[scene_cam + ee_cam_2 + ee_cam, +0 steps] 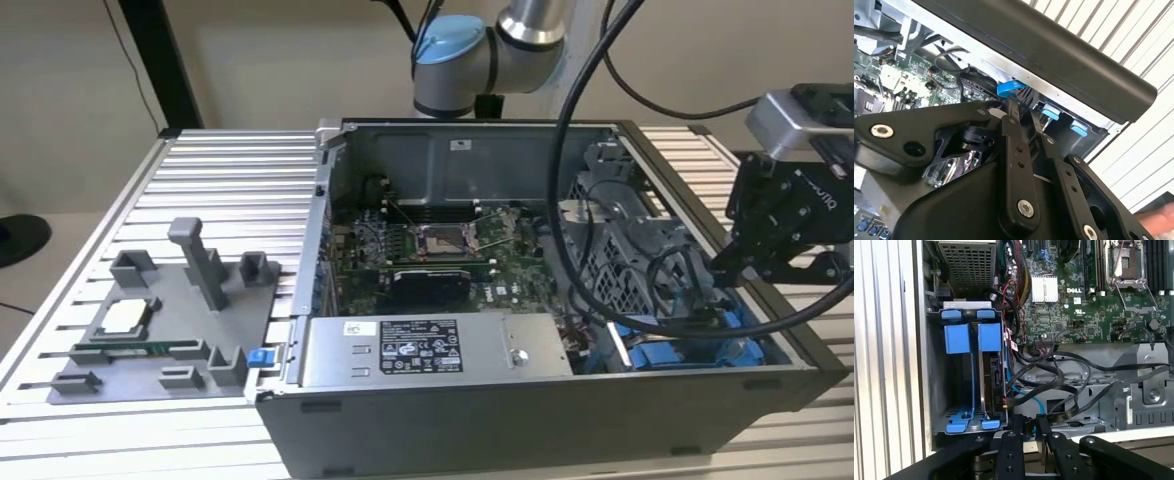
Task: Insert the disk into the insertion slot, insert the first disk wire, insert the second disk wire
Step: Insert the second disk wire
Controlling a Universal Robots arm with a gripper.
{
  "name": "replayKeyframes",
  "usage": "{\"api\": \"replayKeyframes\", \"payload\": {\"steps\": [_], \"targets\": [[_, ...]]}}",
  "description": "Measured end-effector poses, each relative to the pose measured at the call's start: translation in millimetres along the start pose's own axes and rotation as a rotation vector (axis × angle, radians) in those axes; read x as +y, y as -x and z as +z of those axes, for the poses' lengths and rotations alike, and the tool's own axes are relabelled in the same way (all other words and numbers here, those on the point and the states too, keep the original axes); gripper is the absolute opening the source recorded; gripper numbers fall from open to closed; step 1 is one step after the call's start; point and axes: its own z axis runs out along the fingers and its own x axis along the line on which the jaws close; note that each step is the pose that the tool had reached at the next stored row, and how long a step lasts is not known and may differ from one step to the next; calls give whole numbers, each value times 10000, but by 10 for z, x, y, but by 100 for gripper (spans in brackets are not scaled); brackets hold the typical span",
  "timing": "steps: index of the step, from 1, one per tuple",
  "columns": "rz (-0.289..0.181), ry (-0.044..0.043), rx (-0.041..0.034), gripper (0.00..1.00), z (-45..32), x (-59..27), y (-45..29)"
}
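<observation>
Black and angular, the gripper [763, 262] hung at about three o'clock of the open computer case [534, 425] in the exterior view, near above the insertion slot [674, 352] at the case's four o'clock corner. Whether it was clamped on anything could not be told. In the first wrist view the disk [994, 384] stood edge-on inside the slot, a bay of bright blue plastic and dull grey sheet metal. It looked dark, flat and already seated, so the insertion step seemed done and the wire work in hand. A flat blue wire [1008, 89] curled right by the gripper in the second wrist view, and round black cables [1069, 372] sprawled glossy and limp beside the slot. Seating a plug would probably call for squaring it to the disk's edge in a cramped pocket, where slack wires might flex or snag. A green circuit board [427, 255] lay at the case's centre, a grey boxy power supply [427, 350] at six o'clock, and the ribbed aluminium table [227, 180] beneath.
</observation>
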Motion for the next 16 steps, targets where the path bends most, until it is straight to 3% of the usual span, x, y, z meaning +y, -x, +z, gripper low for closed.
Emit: {"api": "replayKeyframes", "payload": {"steps": [4,7,8,16], "targets": [[-11,13,-155,100,1,-5,-15],[-13,15,-182,100,7,-7,-27],[-13,15,-182,0,10,-7,-29],[-12,22,-184,0,19,-8,-37]]}}
